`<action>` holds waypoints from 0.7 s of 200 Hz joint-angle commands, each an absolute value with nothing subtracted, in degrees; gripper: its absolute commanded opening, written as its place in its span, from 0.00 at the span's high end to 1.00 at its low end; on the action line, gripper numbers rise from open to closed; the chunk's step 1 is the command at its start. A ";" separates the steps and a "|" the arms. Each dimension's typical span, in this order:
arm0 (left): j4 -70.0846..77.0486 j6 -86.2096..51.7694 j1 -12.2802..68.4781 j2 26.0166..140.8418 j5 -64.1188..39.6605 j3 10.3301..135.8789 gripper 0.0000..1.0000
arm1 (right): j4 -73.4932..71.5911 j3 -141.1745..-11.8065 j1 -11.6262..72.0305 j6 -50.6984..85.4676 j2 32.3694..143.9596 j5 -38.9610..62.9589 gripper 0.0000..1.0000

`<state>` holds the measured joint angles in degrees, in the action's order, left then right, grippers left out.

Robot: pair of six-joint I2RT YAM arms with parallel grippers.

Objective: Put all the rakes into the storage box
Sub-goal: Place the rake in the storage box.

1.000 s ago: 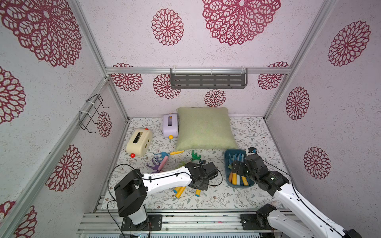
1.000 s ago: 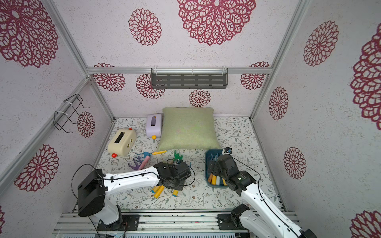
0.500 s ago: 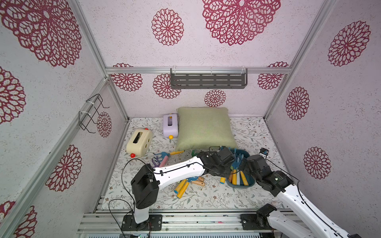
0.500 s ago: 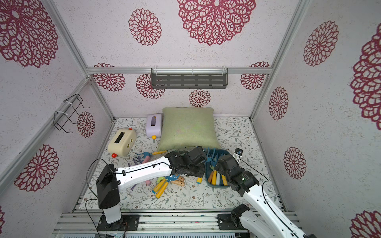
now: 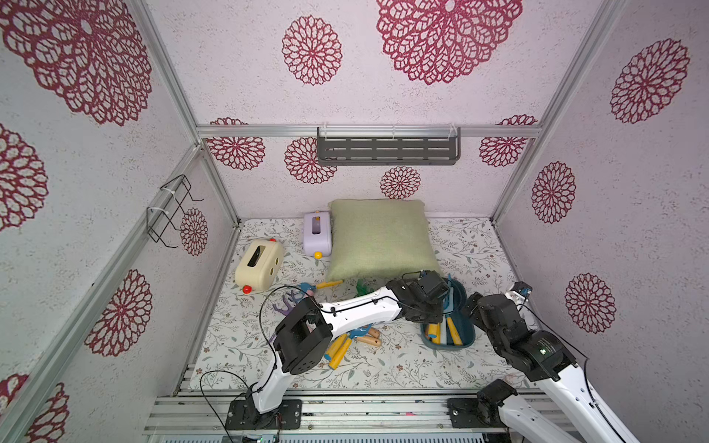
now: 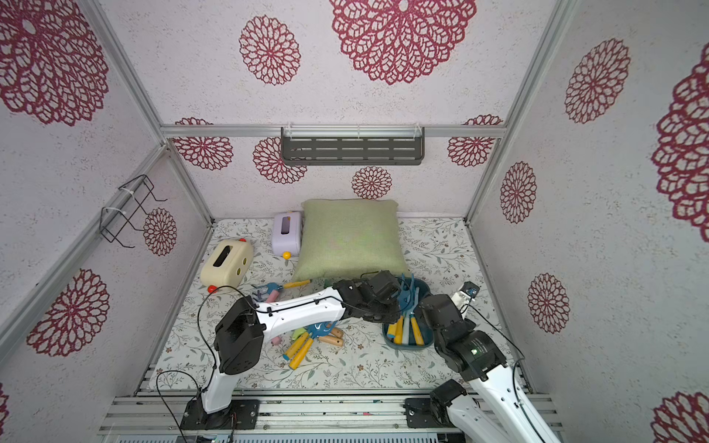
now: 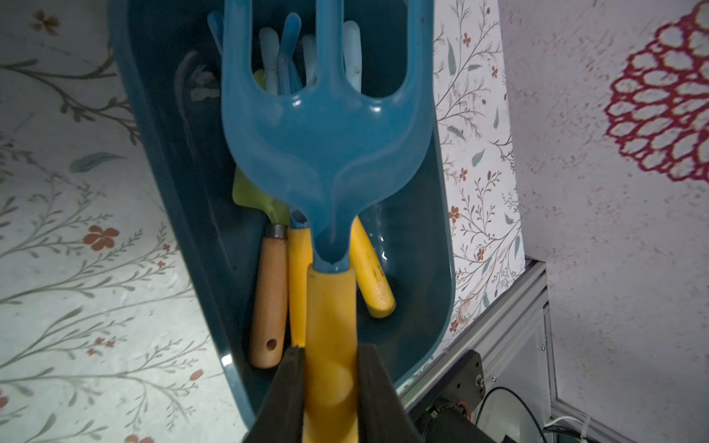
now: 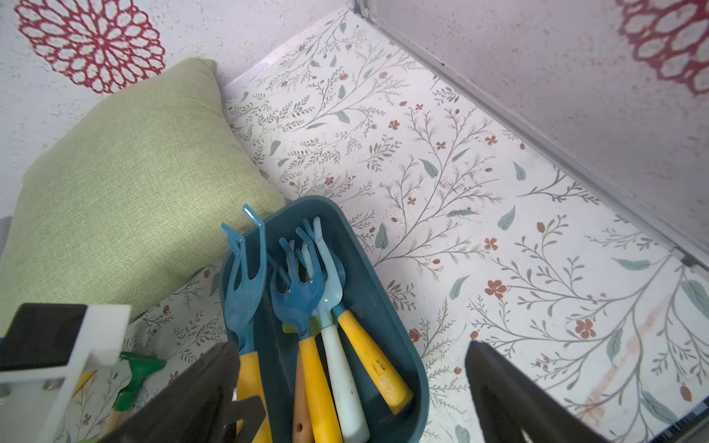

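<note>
The rake (image 7: pixel 326 145) has a blue three-pronged head and a yellow handle. My left gripper (image 7: pixel 330 353) is shut on that handle and holds the rake lengthwise just above the storage box (image 7: pixel 184 191), prongs toward its far end. The dark teal storage box (image 5: pixel 466 330) sits at the right of the floor and holds several blue, pale and yellow-handled tools. In both top views the rake (image 6: pixel 406 297) hangs over the box's left half. My right gripper (image 8: pixel 351 347) is open, its fingers on either side of the box's near end, the right one apart from it.
A green pillow (image 5: pixel 380 237) lies just behind the box. A cream toaster-shaped box (image 5: pixel 259 264) and a lilac one (image 5: pixel 316 234) stand at the back left. Loose toy tools (image 5: pixel 345 341) lie under my left arm. The right wall is close to the box.
My left arm has carried the rake from the tool pile in the middle to the right, over the storage box. My right gripper drew slightly to the right and stayed open.
</note>
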<state>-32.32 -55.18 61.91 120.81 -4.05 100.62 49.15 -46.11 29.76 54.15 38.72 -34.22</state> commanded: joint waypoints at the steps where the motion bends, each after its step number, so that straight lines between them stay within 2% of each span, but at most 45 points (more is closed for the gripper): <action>1: -28.73 -56.60 60.70 121.86 -3.32 102.28 0.86 | 49.86 -46.82 29.36 54.68 39.45 -34.32 0.01; 40: -27.90 -56.42 60.56 122.43 -3.68 102.47 0.76 | 48.53 -45.20 29.36 53.87 39.64 -31.33 0.01; 55: -27.91 -56.40 60.77 122.45 -4.96 102.52 0.63 | 48.35 -44.92 29.40 53.79 39.81 -30.51 0.01; 64: -28.08 -56.41 61.14 121.89 -4.74 102.27 0.51 | 48.34 -44.96 29.37 53.59 39.90 -30.10 0.01; 77: -27.91 -56.17 61.60 120.49 -4.33 101.18 0.44 | 48.13 -44.80 29.37 53.04 40.03 -29.59 0.01; 115: -28.30 -54.95 62.29 113.87 -1.89 96.20 0.36 | 45.58 -43.74 29.41 49.85 39.83 -26.61 0.01; 140: -29.29 -54.27 62.23 106.28 2.35 89.76 0.30 | 39.49 -41.87 29.38 42.59 37.78 -18.09 0.01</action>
<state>-28.97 -55.55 62.00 114.32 -2.20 93.76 45.71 -43.00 29.74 50.19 39.44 -25.80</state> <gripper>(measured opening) 0.678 0.992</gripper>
